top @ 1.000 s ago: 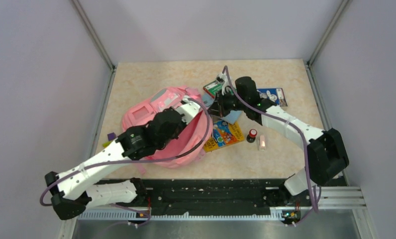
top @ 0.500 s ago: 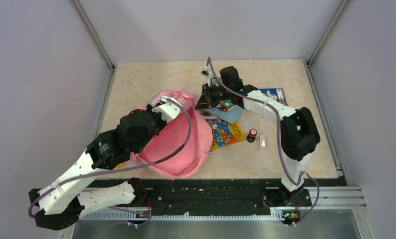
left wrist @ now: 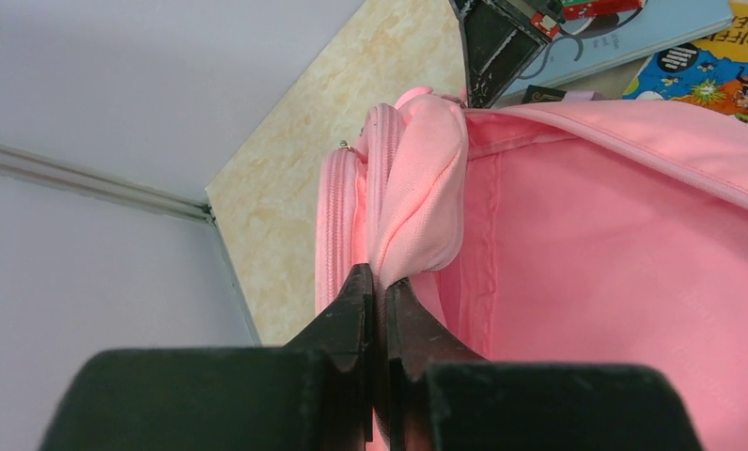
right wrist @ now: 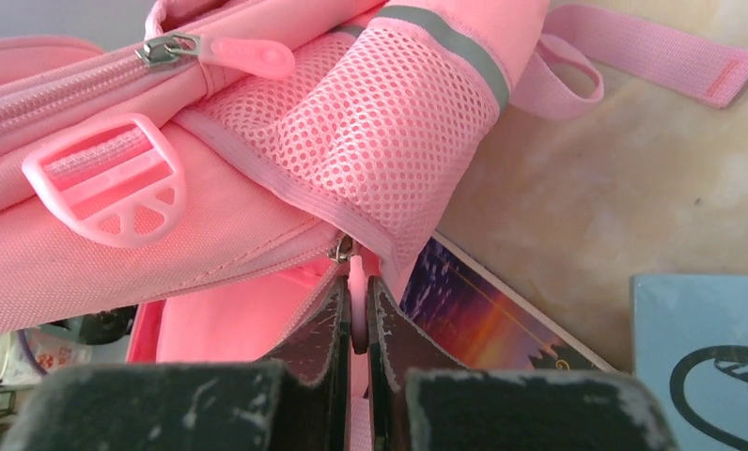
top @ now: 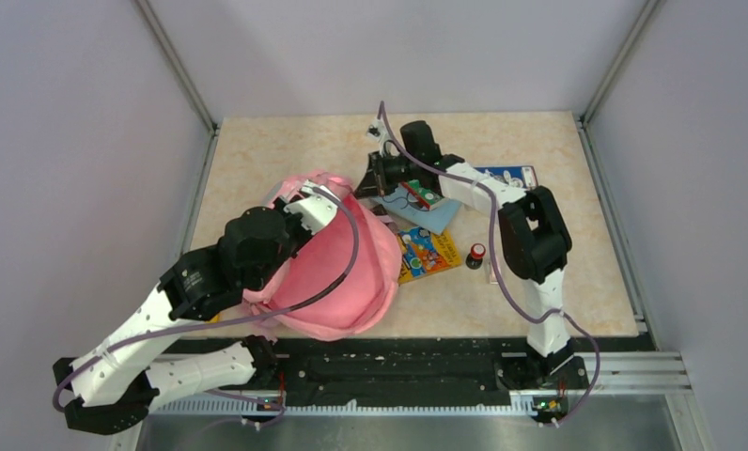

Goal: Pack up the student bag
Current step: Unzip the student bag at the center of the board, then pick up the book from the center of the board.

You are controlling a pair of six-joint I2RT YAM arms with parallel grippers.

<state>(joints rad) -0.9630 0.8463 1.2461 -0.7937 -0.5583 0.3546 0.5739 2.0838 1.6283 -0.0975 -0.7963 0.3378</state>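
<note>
My left gripper (left wrist: 375, 282) is clamped on a rim fold of the bag (top: 370, 282), and my right gripper (right wrist: 354, 301) is clamped on its zipper pull (right wrist: 356, 271). The bag lies between my arms, its opening spanning both grips. The books (top: 428, 252) sit just right of it, nearer my right arm.

Illumination: bright, even and diffuse in all three views; no single source is made out.
Shadows: soft, short ones are cast beneath the student bag (top: 337, 272) on the table (top: 257, 160).
Overhead focus: sharp throughout.
Wrist focus: the left gripper (left wrist: 378, 280) and right gripper (right wrist: 356, 287) are rendered soft at the near edge; the bag's weave beyond is crisp.
Edges: the enclosure posts (top: 176, 66) are splayed by wide-angle perspective overhead.
</note>
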